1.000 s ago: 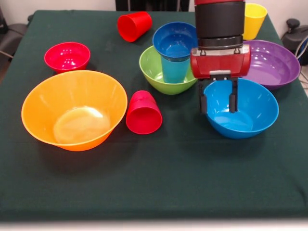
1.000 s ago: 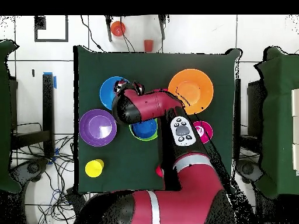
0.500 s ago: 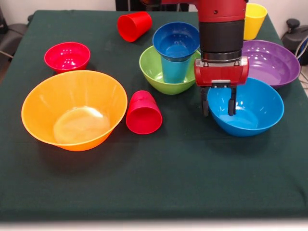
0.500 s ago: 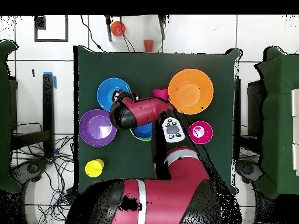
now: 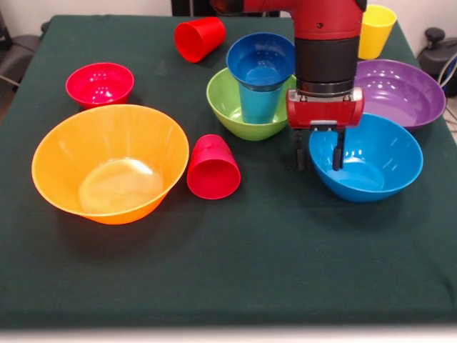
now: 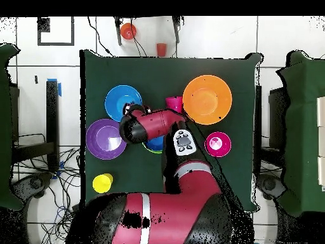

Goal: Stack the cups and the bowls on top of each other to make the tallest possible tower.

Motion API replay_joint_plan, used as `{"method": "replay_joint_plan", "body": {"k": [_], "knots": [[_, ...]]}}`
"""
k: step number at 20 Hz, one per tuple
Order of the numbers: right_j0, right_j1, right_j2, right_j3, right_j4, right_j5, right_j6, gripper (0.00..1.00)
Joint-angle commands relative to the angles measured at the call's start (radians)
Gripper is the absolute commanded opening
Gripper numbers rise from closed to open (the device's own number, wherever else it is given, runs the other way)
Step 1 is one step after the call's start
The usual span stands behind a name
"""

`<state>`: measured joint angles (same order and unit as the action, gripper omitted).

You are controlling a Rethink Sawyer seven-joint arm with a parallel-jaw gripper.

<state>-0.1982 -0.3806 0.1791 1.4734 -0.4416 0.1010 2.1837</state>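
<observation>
Two black fingers (image 5: pixel 298 152) hang straight down and apart, one either side of the near-left rim of the medium blue bowl (image 5: pixel 371 161), with nothing pinched between them. The gripper (image 5: pixel 315 155) sits right at that rim; whether a finger actually touches the plastic I cannot tell. Above it, the red wrist block and black-and-red arm (image 5: pixel 326 43) drop in from the top.

Just behind the gripper is the green bowl (image 5: pixel 227 100), and standing in it a light blue cup (image 5: pixel 258 104) with the small dark blue bowl (image 5: pixel 257 58) perched on top: a short tower of three. Right of the arm, the wide purple bowl (image 5: pixel 407 89) touches or nearly touches the medium blue one. The yellow cup (image 5: pixel 377 28) stands upright at the far edge.

On the green cloth table (image 5: pixel 235 264), one red cup (image 5: pixel 213 168) lies on its side beside the huge orange-yellow bowl (image 5: pixel 107 164). Another red cup (image 5: pixel 200 37) lies tipped at the far side. The small red bowl (image 5: pixel 100 83) sits alone, well left.

From overhead, the arm covers most of the stack.
</observation>
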Motion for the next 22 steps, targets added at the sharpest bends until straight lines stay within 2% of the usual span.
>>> {"method": "replay_joint_plan", "body": {"k": [1,6,9,10,11,13,16,17,19,22], "knots": [[0.033,0.031,-0.021,-0.062,-0.069,0.005,-0.013,1.00],[0.086,0.046,-0.114,-0.090,-0.041,-0.045,0.050,1.00],[0.094,0.047,-0.127,-0.088,-0.025,-0.024,0.054,1.00],[0.111,0.052,-0.152,-0.099,-0.030,-0.048,0.058,1.00],[0.114,0.050,-0.155,-0.101,-0.030,-0.021,0.040,0.00],[0.134,0.054,-0.179,-0.121,-0.046,-0.005,0.023,0.00],[0.113,0.043,-0.153,-0.110,-0.047,0.036,-0.014,0.00],[0.113,0.042,-0.152,-0.109,-0.045,0.030,-0.011,0.00],[0.126,0.041,-0.175,-0.119,-0.031,-0.056,0.040,0.00],[0.092,0.038,-0.127,-0.105,-0.029,-0.044,0.026,0.00]]}}
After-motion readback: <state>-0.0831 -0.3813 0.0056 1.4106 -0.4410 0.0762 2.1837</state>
